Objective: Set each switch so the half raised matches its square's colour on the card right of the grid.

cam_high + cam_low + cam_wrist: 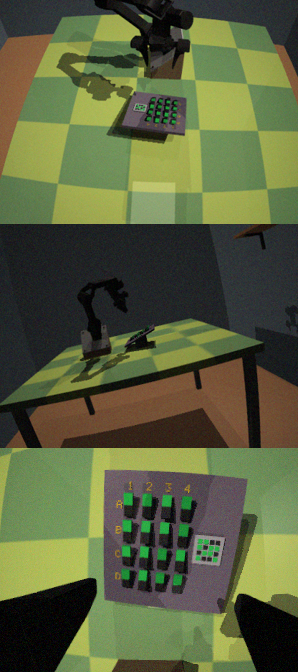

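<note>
Wrist cam: purple panel (220, 511), 4x4 green/grey switches (154, 542), card (209, 550) beside; tool (162, 631) spread.

Card (209, 550) right of switches (156, 542), on panel (216, 504).

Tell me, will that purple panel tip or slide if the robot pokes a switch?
Probably not tip: the purple panel is wide and low, propped at a slant on the table. It might slide a bit. The switches look small, so gentle pokes should do.

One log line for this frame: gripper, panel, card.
gripper: open, empty, raised above panel | panel: tilted, four-by-four switches, untouched | card: on panel beside grid, pattern of green and dark squares visible
</note>
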